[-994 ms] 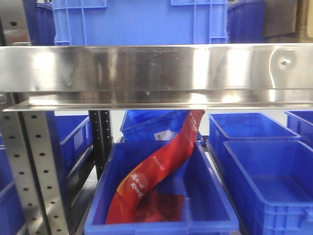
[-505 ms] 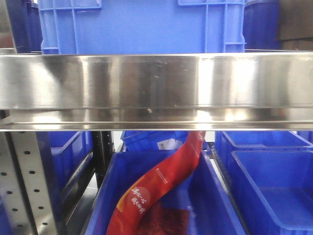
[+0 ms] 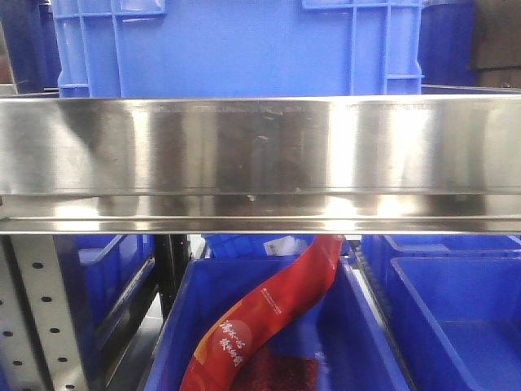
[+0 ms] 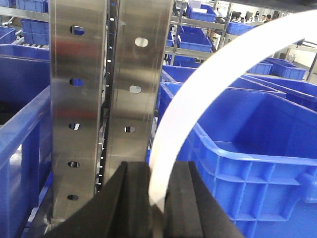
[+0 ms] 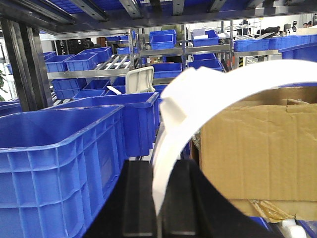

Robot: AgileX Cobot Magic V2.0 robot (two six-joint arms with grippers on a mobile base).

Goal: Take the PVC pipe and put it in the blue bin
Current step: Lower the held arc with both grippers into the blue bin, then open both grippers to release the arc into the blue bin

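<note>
In the left wrist view my left gripper [image 4: 157, 198] is shut on one end of a white PVC pipe [image 4: 208, 74] that arcs up and to the right over a blue bin [image 4: 257, 148]. In the right wrist view my right gripper [image 5: 159, 203] is shut on a white PVC pipe [image 5: 198, 99], with white pieces overlapping at its top; it curves up and right. A blue bin [image 5: 59, 168] stands at its left. Neither gripper nor any pipe shows in the front view.
A steel shelf beam [image 3: 260, 163] fills the front view, a blue crate [image 3: 236, 45] above it. Below, a blue bin [image 3: 358, 326] holds a red packet [image 3: 260, 318]. A perforated steel upright [image 4: 99, 99] stands close before the left gripper. A cardboard box [image 5: 257, 148] is right of the right gripper.
The front view has risen: the steel beam sits lower in the frame, the upper blue crate shows more, and the lower bins with the red packet show less.
</note>
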